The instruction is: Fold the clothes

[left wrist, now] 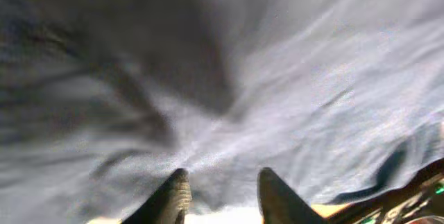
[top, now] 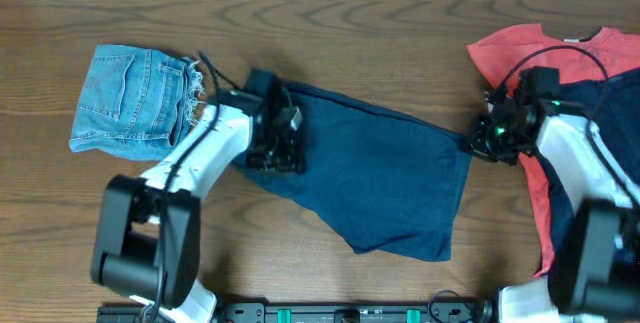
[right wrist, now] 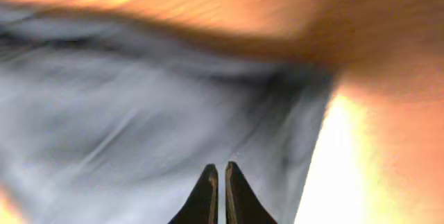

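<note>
The navy garment (top: 380, 178) lies flat on the desk (top: 320, 3), long axis left to right between the arms — left gripper (left wrist: 224, 179) spread over its left end, right gripper (right wrist: 219, 174) pressed together at its right edge.

A spread garment (top: 380, 178) lies across the middle of the table (top: 320, 13), running from upper left down to lower right. Folded denim shorts (top: 135, 103) sit to its left, in the upper left of the frame, just beside it. A heap of clothes (top: 600, 73) occupies the right edge, one piece on top of another. The left gripper (top: 278, 143) hovers over the garment's left end, and the right gripper (top: 478, 143) is at its upper right corner, between garment and heap.
</note>
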`<action>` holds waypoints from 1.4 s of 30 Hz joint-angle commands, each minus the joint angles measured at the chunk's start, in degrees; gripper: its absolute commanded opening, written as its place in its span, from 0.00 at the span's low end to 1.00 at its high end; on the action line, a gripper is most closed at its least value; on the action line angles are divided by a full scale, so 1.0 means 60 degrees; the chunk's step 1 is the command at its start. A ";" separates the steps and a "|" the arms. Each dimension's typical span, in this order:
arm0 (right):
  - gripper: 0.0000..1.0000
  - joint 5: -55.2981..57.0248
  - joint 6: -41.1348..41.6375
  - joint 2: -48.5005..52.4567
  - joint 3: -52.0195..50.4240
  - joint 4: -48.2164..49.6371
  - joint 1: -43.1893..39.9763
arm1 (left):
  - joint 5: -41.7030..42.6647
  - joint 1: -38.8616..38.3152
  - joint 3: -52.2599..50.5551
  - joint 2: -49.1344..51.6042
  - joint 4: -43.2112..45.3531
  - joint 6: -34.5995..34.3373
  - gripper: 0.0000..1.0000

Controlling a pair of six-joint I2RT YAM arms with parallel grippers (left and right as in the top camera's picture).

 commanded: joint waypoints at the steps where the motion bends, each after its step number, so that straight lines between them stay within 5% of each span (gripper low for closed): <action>1: 0.05 -0.1096 -0.0517 -0.0933 0.0175 -0.0783 0.0725 | -0.0809 0.0444 0.0659 -0.0696 -0.0131 0.0025 0.46; 5: 0.08 -0.0816 -0.0517 -0.1005 0.0044 -0.1428 0.2058 | -0.1501 0.1107 0.0667 -0.0867 -0.0244 -0.0004 0.59; 16: 0.09 0.0386 0.0357 0.0892 -0.1577 -0.0168 0.5435 | -0.1504 0.2714 0.0572 -0.0845 -0.0707 0.0036 0.68; 21: 0.02 0.3049 0.3264 0.2215 -0.1912 -0.0754 0.5049 | -0.1501 0.2747 0.0572 -0.0845 -0.0823 0.0215 0.68; 27: 0.05 0.4838 0.4164 0.2590 -0.1687 -0.0142 0.3005 | -0.1464 0.2747 0.0572 -0.0845 -0.0878 0.0215 0.69; 32: 0.09 0.3377 0.1723 0.2583 -0.0754 0.1111 0.1424 | -0.0528 0.2739 0.0426 -0.0845 -0.0863 0.0310 0.73; 37: 0.11 0.1078 0.0040 0.2503 0.0488 -0.0047 0.1045 | 0.0160 0.2535 -0.0036 -0.0780 -0.0794 0.0794 0.71; 42: 0.12 -0.0459 -0.0627 0.1963 0.1213 -0.1603 0.1235 | 0.0645 0.2142 -0.0903 -0.0739 -0.0127 0.0794 0.55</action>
